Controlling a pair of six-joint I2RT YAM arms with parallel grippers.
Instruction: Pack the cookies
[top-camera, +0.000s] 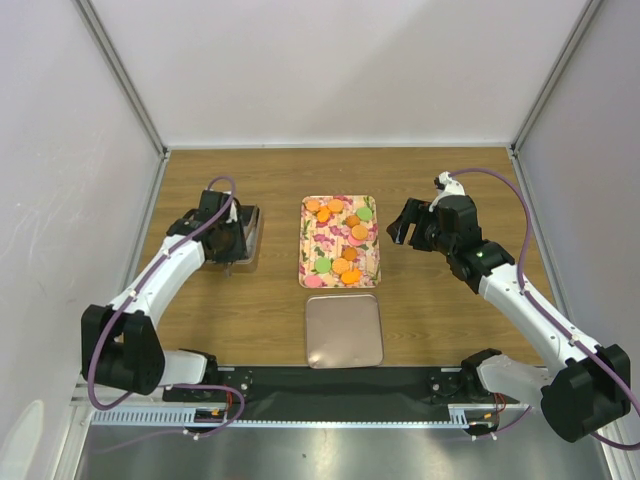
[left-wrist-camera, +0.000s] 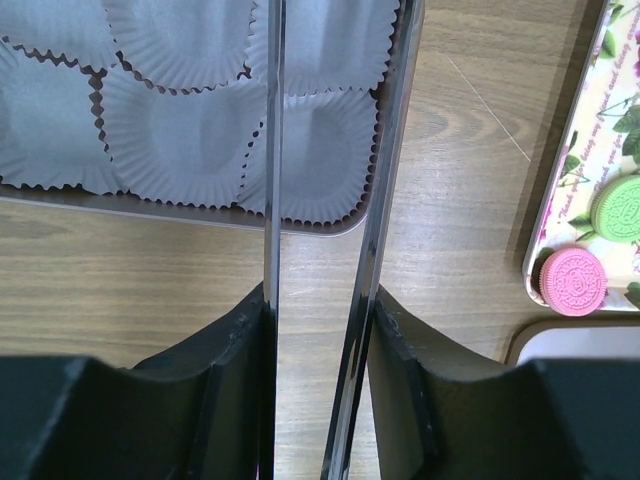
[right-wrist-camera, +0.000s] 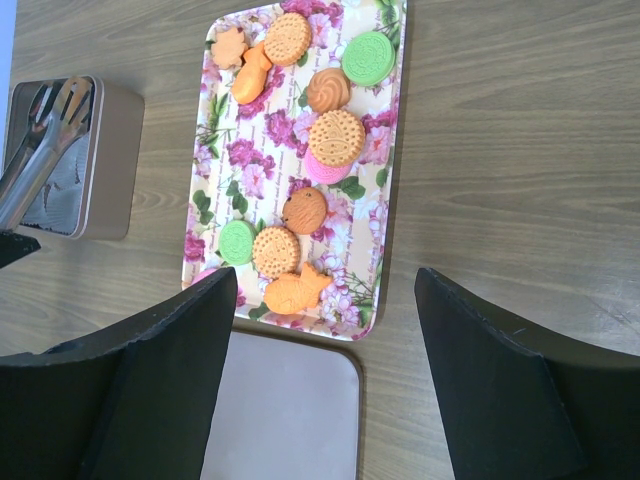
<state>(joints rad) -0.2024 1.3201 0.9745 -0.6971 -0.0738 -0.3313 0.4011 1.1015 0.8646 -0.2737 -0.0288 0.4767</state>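
Observation:
Several cookies (top-camera: 340, 238), mostly orange with some green and pink, lie on the floral tray (top-camera: 318, 247) at the table's middle. They also show in the right wrist view (right-wrist-camera: 336, 137). My left gripper (top-camera: 222, 242) is shut on metal tongs (left-wrist-camera: 272, 150). The tongs' blades stand slightly apart, with nothing between them, over the tin of white paper cups (left-wrist-camera: 170, 130). A pink cookie (left-wrist-camera: 573, 281) and a green one (left-wrist-camera: 625, 207) show at the tray's near left corner. My right gripper (top-camera: 400, 232) is open and empty, just right of the tray.
The open tin (top-camera: 248, 235) of paper cups stands left of the tray. It also shows in the right wrist view (right-wrist-camera: 110, 160) with the tongs (right-wrist-camera: 40, 150) over it. A plain square metal lid (top-camera: 344, 331) lies just in front of the tray.

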